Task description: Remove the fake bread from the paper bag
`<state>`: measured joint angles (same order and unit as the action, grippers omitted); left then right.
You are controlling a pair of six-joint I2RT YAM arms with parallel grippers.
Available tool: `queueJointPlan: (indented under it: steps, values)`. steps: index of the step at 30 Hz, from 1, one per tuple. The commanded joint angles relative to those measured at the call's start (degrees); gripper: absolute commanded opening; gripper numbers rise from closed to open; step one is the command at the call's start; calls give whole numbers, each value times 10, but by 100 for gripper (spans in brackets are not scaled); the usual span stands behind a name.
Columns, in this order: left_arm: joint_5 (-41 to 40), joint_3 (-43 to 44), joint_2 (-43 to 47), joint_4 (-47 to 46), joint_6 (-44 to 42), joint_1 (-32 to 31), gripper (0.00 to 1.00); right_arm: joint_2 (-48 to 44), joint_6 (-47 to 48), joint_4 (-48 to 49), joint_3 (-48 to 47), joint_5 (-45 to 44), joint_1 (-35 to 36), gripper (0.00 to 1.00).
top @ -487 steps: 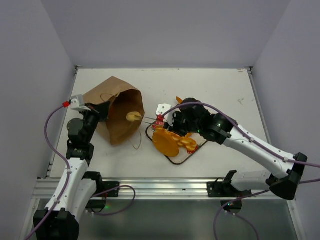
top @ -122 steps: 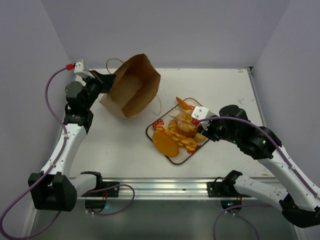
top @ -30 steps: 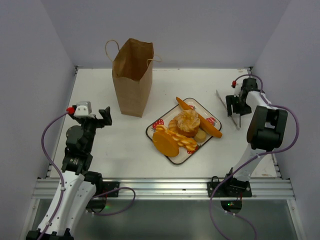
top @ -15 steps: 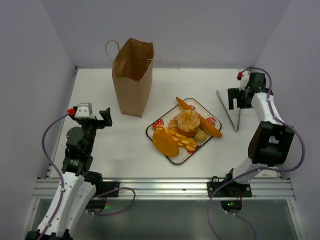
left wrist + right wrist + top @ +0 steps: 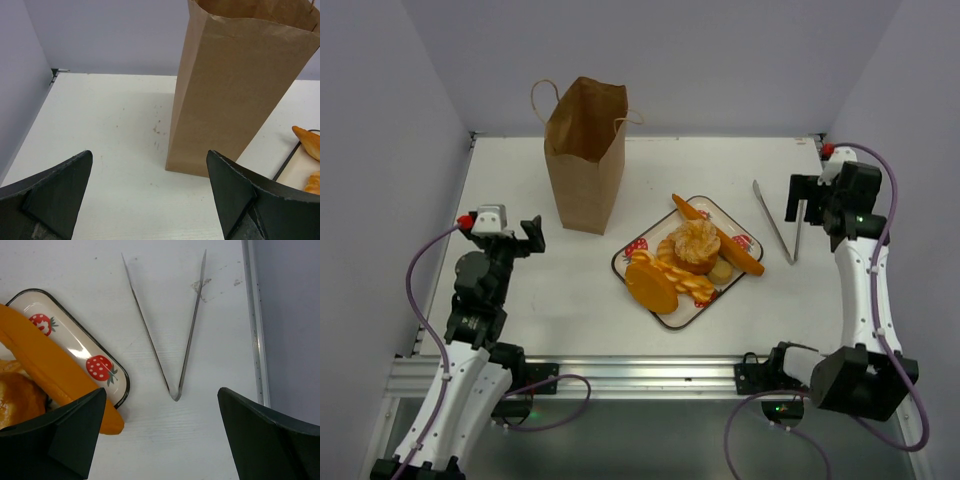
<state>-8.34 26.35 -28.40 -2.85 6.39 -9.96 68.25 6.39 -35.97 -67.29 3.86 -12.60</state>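
The brown paper bag (image 5: 585, 150) stands upright at the back left, and it fills the upper right of the left wrist view (image 5: 235, 95). The glossy orange fake bread (image 5: 695, 250) is piled on a strawberry-printed tray (image 5: 633, 248) in the middle of the table. Its long baguette (image 5: 45, 365) shows in the right wrist view, over the tray (image 5: 85, 347). My left gripper (image 5: 532, 236) (image 5: 150, 155) is open and empty, in front of the bag and left of it. My right gripper (image 5: 803, 205) (image 5: 161, 390) is open and empty, above the metal tongs.
Metal tongs (image 5: 772, 220) (image 5: 175, 395) lie spread in a V on the table, right of the tray. The table's right rail (image 5: 255, 330) and the side wall run close beside them. Another piece of bread (image 5: 310, 142) peeks in beside the bag.
My right gripper has opened and drawn back toward the right edge, leaving the tongs lying on the table. The left arm has barely moved.
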Motion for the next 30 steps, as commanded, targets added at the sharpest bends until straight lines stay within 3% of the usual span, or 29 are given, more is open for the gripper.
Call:
queueJointPlan:
  steps: [1, 9, 30]
  values:
    - [-9, -5, -7, -21, -10, -6, 99, -43, -11, 32, 48, 10, -1, 99]
    - [-6, -6, -24, -22, -12, -6, 100, -155, -16, 112, 152, 17, -1, 99]
    - [27, -2, -53, -27, -3, -6, 99, -210, -28, 140, 191, -10, -1, 99]
